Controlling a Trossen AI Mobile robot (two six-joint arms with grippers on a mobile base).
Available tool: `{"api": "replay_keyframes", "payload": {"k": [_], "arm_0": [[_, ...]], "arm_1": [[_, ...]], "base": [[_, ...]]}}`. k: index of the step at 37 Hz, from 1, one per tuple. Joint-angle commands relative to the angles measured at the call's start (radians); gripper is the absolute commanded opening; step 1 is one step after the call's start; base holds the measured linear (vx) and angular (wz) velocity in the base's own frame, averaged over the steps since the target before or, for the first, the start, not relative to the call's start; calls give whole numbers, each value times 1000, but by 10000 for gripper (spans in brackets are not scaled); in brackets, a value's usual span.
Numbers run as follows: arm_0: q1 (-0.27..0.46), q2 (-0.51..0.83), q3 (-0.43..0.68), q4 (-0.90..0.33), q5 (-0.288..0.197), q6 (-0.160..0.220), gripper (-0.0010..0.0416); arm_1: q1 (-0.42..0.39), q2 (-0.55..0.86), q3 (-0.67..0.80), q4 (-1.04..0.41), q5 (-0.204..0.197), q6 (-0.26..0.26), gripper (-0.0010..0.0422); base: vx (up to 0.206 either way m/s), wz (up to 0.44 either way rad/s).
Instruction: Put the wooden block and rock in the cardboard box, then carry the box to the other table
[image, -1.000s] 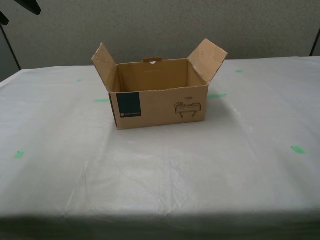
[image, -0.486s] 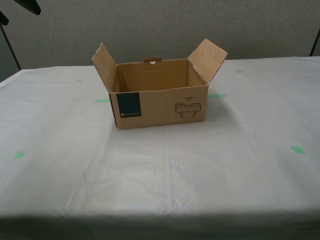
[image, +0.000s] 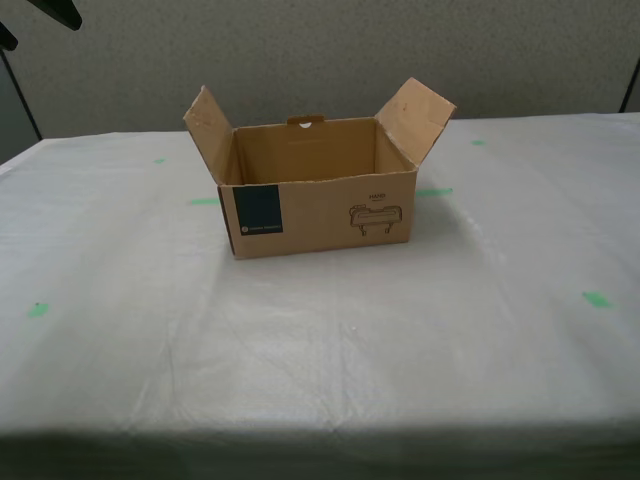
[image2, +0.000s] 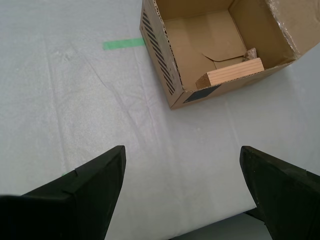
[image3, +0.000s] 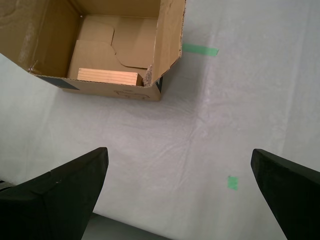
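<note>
Nothing has moved since the earlier exterior frames: box, cloth and tape marks sit where they were.

Nearest the cameras, my first end effector (image3: 182, 195) hangs above the table (image: 320, 360) with its dark fingers (image3: 55, 197) spread wide and nothing between them. My second end effector (image2: 182, 187) is the same, fingers (image2: 80, 195) wide apart over bare white cloth, gripping nothing. Neither touches the box.

Beyond the fingers lies wrinkled white cover, with a small green mark (image3: 232, 182) near my first end effector.

Farther on stands the box (image: 320, 215), upright on the table, roughly central in the exterior view, its front bearing a dark blue label (image: 258, 212) and a small line drawing (image: 378, 218). Both side flaps stand up and lean outward; the top is open.

Inside, both wrist views show the block (image3: 109, 77) lying flat on the box floor against the front wall. The rock (image2: 251, 53) is in the box too, touching one end of the block, tucked in the front corner on the exterior view's right; only a small part of it shows. From the exterior view neither can be seen, hidden by the front wall.

Past the box, green tape strips (image: 433, 192) lie on the cloth just beside its flanks, and more small marks dot the far part of the table before a grey wall.
</note>
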Motion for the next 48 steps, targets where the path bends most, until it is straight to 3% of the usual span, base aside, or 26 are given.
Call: {"api": "replay_keyframes", "payload": {"k": [1,48], "arm_0": [[0,0,1,0,5,5,399],[0,0,1,0,5,4,399]], "arm_1": [[0,0,1,0,-2,2,309],[0,0,1,0,-2,1,309]], "base": [[0,0],[0,0]]}}
